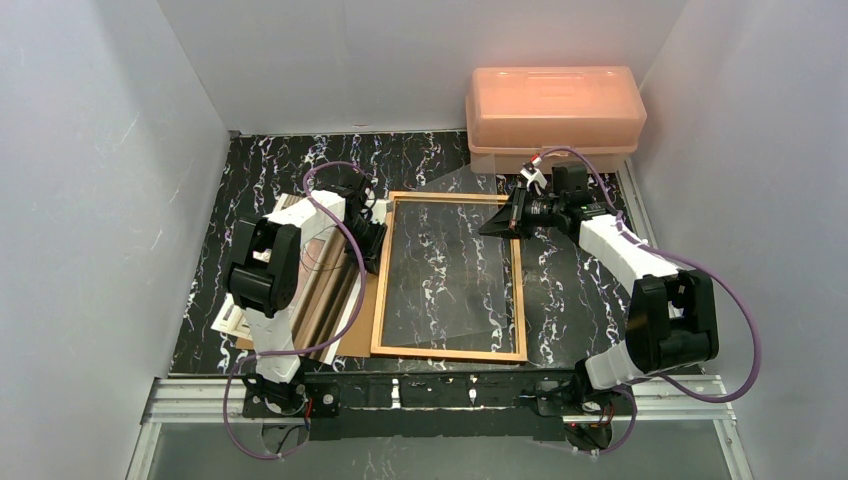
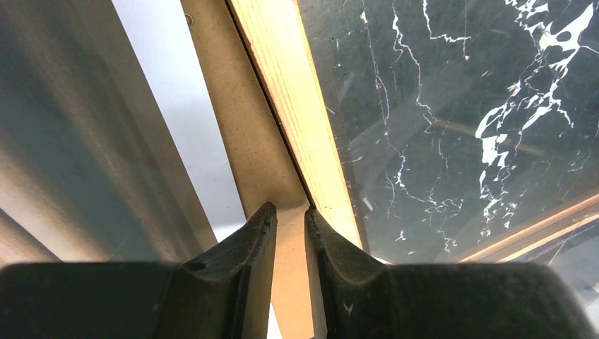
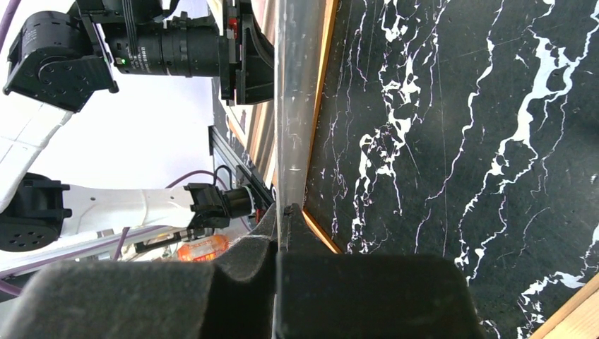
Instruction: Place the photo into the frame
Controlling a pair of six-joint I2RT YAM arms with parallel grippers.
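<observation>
photo [image 1: 330, 295]: flat on the tabletop [image 1: 580, 300] stack left of the frame [image 1: 450, 353], not in it yet, resting on the brown backing board [image 1: 357, 330] and partly hidden under the left arm
long axis: near-to-far, slightly angled to the frame's long rails, so probably a little turning needed, plus a sideways slide to the right
way to go: frame just beside the photo's right edge, with a strip of board showing between them
left tool [image 2: 289, 212]: clearly the nearer one, down low at the gap between photo and frame; tips only a little apart, nothing visibly clamped, just board showing in the slot
right tool [image 3: 281, 215]: across the frame at its far right corner, pressed together on the edge of the clear pane [image 1: 460, 260]
clear pane: tilted, one side lifted, hanging over the frame opening
guess: left side's job to grab and shift the photo; pane likely has to sit down or clear out first, tbh hard to call
pink box [image 1: 555, 105]: way at the back, not involved
</observation>
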